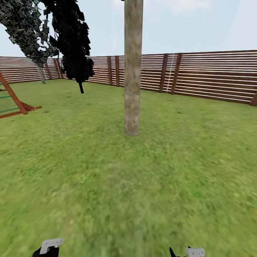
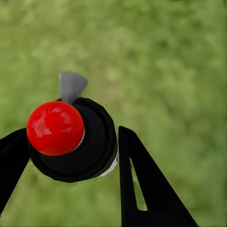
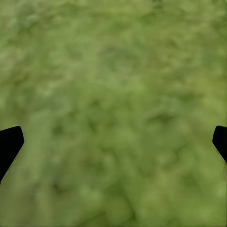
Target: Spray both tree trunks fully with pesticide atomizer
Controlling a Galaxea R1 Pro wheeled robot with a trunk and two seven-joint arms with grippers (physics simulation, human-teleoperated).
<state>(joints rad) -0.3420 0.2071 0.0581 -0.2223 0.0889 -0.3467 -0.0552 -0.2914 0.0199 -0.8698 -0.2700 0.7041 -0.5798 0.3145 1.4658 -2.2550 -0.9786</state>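
Two grippers low over the lawn (image 1: pixel 107 185). Left gripper (image 2: pixel 71 156) fingers pinch the pesticide atomizer (image 2: pixel 75 142) between them, red top (image 2: pixel 55 127) facing the wrist camera, grey nozzle (image 2: pixel 71 85) pointing away. Right gripper (image 3: pixel 113 142) fingers spread wide, grass between them. Tree trunk (image 1: pixel 133 67) stands ahead of both grippers, well apart, fence (image 1: pixel 214 76) behind it.

Each claw (image 2: pixel 66 156) has flat black triangular fingers (image 2: pixel 142 184), one slotted, with pale grey wrist brackets (image 1: pixel 51 244).
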